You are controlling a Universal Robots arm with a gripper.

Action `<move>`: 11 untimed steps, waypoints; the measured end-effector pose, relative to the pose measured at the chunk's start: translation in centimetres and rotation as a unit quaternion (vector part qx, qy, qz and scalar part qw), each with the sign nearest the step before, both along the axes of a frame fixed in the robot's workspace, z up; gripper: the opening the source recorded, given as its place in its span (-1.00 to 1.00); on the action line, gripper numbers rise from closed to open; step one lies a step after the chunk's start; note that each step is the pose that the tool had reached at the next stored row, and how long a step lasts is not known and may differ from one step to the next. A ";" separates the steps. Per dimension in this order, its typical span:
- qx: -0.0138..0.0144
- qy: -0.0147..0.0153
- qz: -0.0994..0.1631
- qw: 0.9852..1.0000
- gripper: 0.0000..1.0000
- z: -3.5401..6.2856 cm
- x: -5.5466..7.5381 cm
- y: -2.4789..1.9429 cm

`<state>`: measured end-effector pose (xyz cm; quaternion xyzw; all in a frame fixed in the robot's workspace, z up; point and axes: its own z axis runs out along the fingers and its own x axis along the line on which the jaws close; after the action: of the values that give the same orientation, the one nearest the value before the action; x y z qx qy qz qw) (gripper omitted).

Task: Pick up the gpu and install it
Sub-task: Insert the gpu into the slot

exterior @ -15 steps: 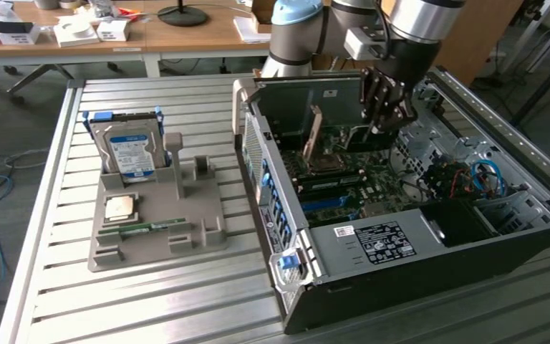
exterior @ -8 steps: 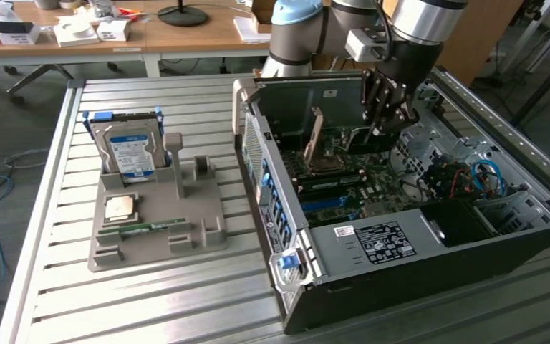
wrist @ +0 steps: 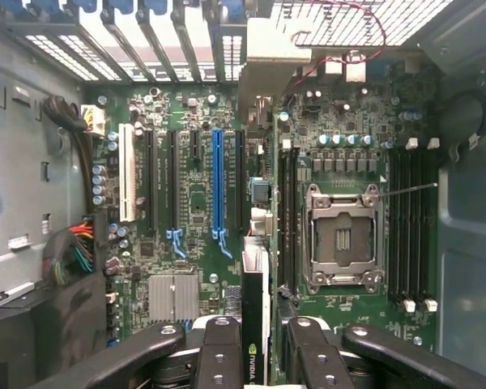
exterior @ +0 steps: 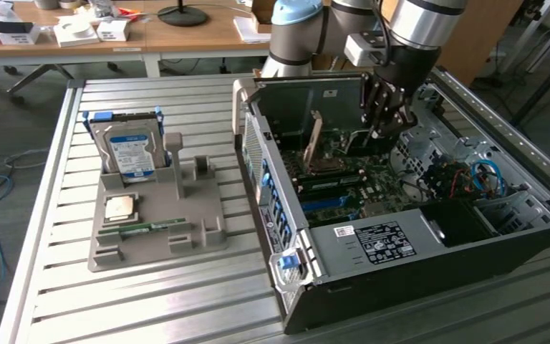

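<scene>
One claw [exterior: 387, 130] reaches down into the open computer case [exterior: 399, 287], clenched on the gpu [exterior: 314, 104], which stands on edge beside its fingers. At the wrist, the claw [wrist: 255, 344] grips the gpu [wrist: 255, 284] edge-on above the motherboard [wrist: 186, 219], with a blue slot [wrist: 218, 186] on one flank of the claw and the CPU socket [wrist: 343, 235] on the other.

My exterior view looks down obliquely on the open case [exterior: 351, 287] from afar; my wrist view faces its motherboard [wrist: 194, 203] closely; both share it.
</scene>
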<state>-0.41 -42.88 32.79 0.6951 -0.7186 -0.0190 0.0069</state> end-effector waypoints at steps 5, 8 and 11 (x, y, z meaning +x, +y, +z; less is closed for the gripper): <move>0.000 0.000 0.000 1.000 -0.47 -0.37 0.0 0.00; 0.000 0.000 0.000 1.000 -0.47 -0.37 0.0 0.00; 0.000 0.000 0.000 1.000 -0.47 -0.39 0.0 -0.13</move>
<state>-0.43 -43.01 32.40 0.6951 -0.7187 -0.0190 0.0068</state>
